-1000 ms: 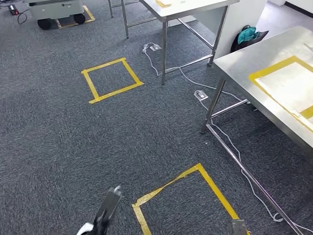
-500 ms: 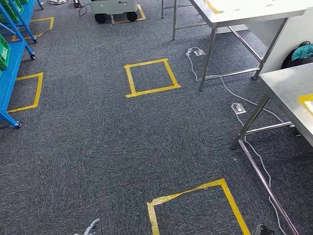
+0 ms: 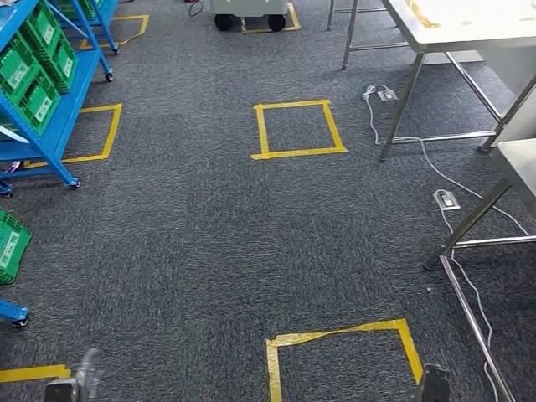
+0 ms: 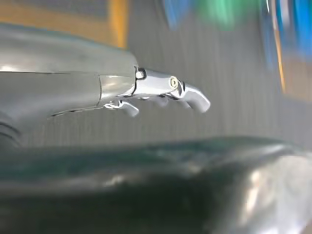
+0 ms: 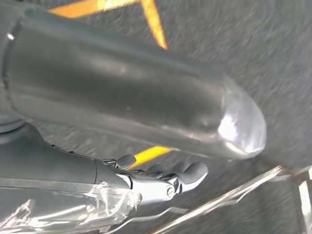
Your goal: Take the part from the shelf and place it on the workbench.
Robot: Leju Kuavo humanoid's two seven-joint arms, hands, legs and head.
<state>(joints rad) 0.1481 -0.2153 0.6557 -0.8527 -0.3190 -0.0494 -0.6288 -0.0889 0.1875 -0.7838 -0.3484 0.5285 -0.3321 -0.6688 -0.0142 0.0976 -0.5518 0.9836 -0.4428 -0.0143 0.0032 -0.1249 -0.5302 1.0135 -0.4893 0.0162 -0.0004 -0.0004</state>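
My left robot hand [image 4: 162,92] hangs at my side with its silvery fingers [image 4: 195,97] stretched out and slightly apart, holding nothing. My right robot hand [image 5: 158,183] hangs the same way, its dark fingers [image 5: 193,171] loosely extended and bare, above the grey carpet. From the head view both show as small blurred tips at the bottom edge, one on each side.

I judge this to be the walk to the shelf: nothing is picked up yet. The part I need cannot be made out; I expect it lies in one of the green bins [image 3: 39,63] on the blue shelf [image 3: 60,126], well off to my left. The next move calls for turning further left and stepping up to the shelf until a bin is within reach.

The carpet [image 3: 189,243] is dark grey and coarse, marked with squares of yellow tape [image 3: 298,127]. The shelf is painted blue metal on small castors; the bins are ribbed plastic with white labels. To my right stands a tabletop [image 3: 467,21] of brushed steel on thin shiny legs, with white cables [image 3: 442,176] trailing under it.
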